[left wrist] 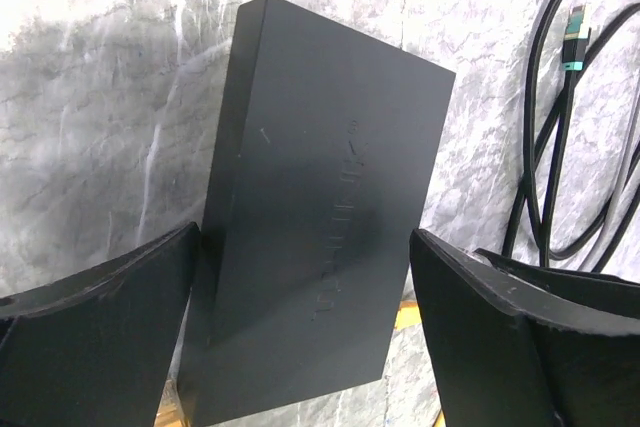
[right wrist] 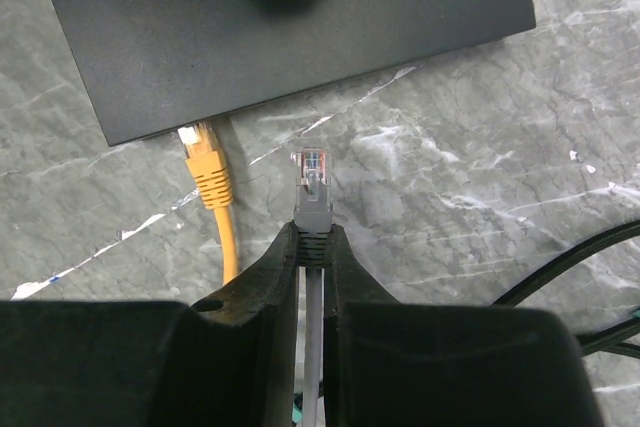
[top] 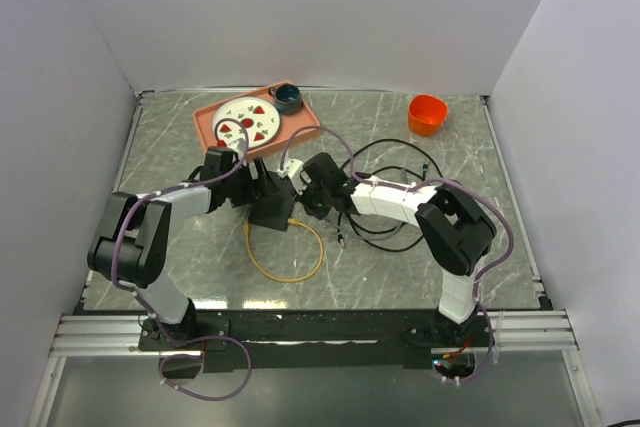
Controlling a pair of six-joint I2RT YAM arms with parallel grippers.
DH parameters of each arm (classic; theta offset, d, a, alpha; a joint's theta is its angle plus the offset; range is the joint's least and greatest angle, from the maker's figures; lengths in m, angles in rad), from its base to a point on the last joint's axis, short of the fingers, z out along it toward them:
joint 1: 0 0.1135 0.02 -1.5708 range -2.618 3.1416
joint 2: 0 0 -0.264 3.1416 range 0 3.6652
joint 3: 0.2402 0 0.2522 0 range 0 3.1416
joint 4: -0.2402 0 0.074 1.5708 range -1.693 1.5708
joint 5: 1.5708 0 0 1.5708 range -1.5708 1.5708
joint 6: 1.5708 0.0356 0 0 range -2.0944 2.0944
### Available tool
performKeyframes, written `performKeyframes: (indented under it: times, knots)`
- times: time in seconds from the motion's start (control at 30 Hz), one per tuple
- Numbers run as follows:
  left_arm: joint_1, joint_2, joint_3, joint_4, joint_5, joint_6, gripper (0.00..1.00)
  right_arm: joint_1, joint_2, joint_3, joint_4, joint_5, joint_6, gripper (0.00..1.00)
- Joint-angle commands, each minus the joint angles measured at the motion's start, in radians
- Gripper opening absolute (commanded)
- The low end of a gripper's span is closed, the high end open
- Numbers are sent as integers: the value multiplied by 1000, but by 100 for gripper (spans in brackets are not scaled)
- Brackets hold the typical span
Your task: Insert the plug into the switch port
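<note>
The switch (top: 272, 210) is a flat black box lying mid-table. In the left wrist view the switch (left wrist: 320, 207) lies between my left gripper's (left wrist: 303, 232) open fingers; the left finger (left wrist: 110, 327) is against its edge, and the right finger (left wrist: 490, 327) is against the opposite edge. My right gripper (right wrist: 312, 237) is shut on a grey cable just behind its clear-tipped plug (right wrist: 312, 182). The plug points at the near side of the switch (right wrist: 300, 27), a short gap away, right of a yellow plug (right wrist: 207, 165) seated in that side.
A yellow cable (top: 285, 252) loops in front of the switch. Black cables (top: 400, 197) lie to the right, one with a teal-ended connector (left wrist: 573, 42). A pink tray (top: 300, 127) with a plate and bowl sits at the back. An orange cup (top: 427, 114) stands back right.
</note>
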Motion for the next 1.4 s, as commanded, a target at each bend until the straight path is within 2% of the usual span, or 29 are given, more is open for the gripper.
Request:
performKeyframes:
  times: [0.0,0.57,0.97,1.37]
  knots:
    - [1,17,21,74,63,3,90,14,21,56,-7,25,-12,0]
    - [1,54,35,86,82,3,87,47,64,69,-35,73,-1,0]
    - [-5,63,21,98,97,6,86,45,140,154,-74,111,8,0]
    - [-19,77,30,92,99,8,86,47,107,138,-55,119,10,0]
